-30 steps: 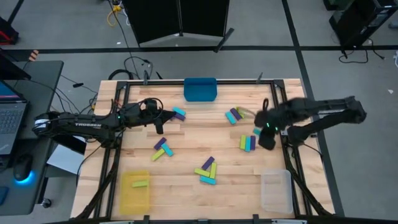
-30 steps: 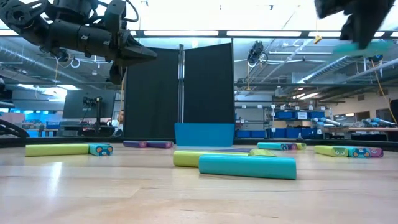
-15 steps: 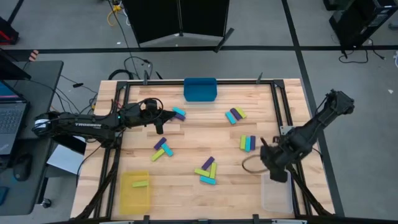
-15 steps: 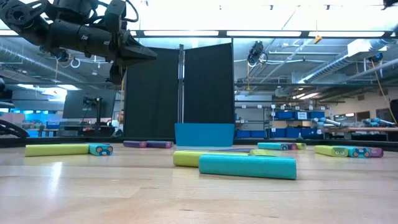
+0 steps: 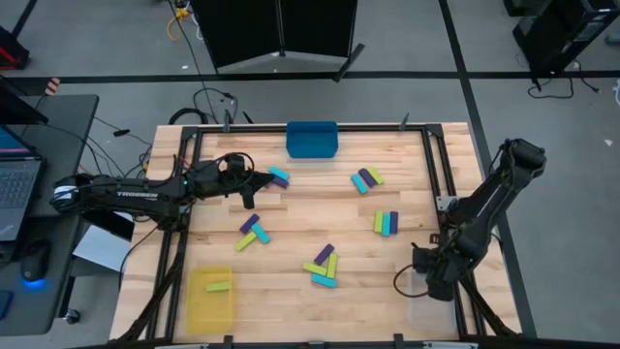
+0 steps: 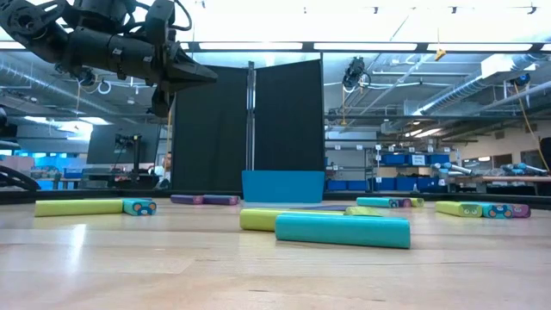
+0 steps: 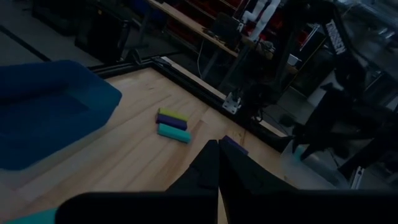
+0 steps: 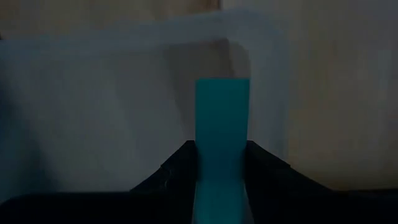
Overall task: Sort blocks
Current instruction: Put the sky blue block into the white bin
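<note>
Two black jointed arms; the left arm [image 5: 126, 192] carries white lettering, a green light and looped black cables.

"TROSSEN" on left arm [image 5: 126, 192]

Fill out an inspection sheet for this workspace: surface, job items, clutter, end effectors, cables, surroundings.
Surface: wooden table, bare between items.
Job's things: purple, lime and cyan blocks scattered; one lime block in the yellow bin; blue bin at the far edge.
Clutter: nothing seen.
End effectors: left end effector shut, empty, raised above the table; right end effector over the clear bin, shut on a cyan block.
Cables: loose loops on the floor behind the table.
Surroundings: laptop on a side desk; black panel behind.
</note>
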`<state>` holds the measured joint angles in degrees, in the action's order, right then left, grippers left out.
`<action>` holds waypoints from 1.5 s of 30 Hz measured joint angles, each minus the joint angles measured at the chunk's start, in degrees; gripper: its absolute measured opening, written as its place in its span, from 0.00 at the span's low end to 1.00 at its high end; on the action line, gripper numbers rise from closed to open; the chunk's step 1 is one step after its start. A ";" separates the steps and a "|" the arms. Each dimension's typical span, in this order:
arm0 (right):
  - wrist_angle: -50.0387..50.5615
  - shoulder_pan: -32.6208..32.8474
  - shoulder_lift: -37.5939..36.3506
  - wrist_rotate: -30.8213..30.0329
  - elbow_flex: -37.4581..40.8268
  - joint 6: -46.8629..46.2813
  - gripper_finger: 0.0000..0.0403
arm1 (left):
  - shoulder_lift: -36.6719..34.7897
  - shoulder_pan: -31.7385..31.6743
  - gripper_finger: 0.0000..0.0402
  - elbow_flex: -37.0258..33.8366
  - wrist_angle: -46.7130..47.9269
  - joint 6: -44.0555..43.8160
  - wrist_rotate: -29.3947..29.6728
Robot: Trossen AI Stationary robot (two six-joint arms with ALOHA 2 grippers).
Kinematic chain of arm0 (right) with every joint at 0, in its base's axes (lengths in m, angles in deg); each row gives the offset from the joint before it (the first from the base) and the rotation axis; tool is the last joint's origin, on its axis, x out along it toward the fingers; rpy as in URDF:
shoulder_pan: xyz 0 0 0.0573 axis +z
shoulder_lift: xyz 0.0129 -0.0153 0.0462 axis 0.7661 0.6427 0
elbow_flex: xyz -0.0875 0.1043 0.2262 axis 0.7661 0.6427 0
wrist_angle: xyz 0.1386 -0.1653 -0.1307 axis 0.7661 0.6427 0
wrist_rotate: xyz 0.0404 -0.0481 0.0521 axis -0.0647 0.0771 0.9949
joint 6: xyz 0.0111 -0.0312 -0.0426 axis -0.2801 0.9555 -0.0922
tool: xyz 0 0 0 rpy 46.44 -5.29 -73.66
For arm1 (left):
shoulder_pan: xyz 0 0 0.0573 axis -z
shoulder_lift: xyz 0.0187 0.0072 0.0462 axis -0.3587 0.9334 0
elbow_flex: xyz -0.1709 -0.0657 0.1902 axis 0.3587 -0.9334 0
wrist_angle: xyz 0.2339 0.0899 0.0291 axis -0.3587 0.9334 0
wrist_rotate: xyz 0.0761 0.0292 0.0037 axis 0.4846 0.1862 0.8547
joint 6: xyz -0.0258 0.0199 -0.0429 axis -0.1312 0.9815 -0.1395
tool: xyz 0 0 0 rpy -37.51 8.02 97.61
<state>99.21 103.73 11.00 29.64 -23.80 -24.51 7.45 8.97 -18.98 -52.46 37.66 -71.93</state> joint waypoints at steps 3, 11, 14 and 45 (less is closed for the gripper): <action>-0.10 0.12 1.16 0.00 1.23 1.11 0.29 | 0.00 0.00 0.02 0.00 0.00 -0.28 -0.01; -3.90 0.10 3.19 -0.50 1.47 4.17 0.29 | 0.00 -0.02 0.02 0.00 -0.02 -0.30 1.39; -6.00 0.06 3.46 -1.76 1.47 3.53 0.29 | 0.00 -0.01 0.02 0.00 -0.02 -0.30 1.64; -0.21 1.58 11.94 -3.92 -3.54 7.32 0.29 | 0.00 -0.02 0.02 0.00 0.02 0.14 2.60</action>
<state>99.01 105.31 22.95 25.71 -27.34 -17.19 7.45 8.95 -18.98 -52.43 37.80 -69.33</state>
